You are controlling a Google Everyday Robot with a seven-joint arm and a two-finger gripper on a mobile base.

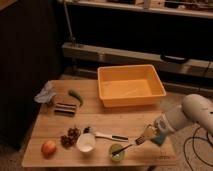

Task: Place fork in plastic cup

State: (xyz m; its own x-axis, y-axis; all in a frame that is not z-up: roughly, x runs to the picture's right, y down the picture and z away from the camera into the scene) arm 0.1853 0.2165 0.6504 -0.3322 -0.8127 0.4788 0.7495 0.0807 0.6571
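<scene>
What you cannot make out
The gripper [144, 135], near the front right corner of the desk [100, 122], hides part of the fork [129, 146]; its handle end blurs into the plastic cup [117, 152].

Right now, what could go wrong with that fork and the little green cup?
1. The cup is low and stands near the front edge of the table. The fork, slanting down into it from the gripper at the right that holds it, might tip or push it.
2. Most of the fork sticks out past the rim, so once released it may lever out or topple the cup.
3. The white utensil lies close and could get nudged.
</scene>
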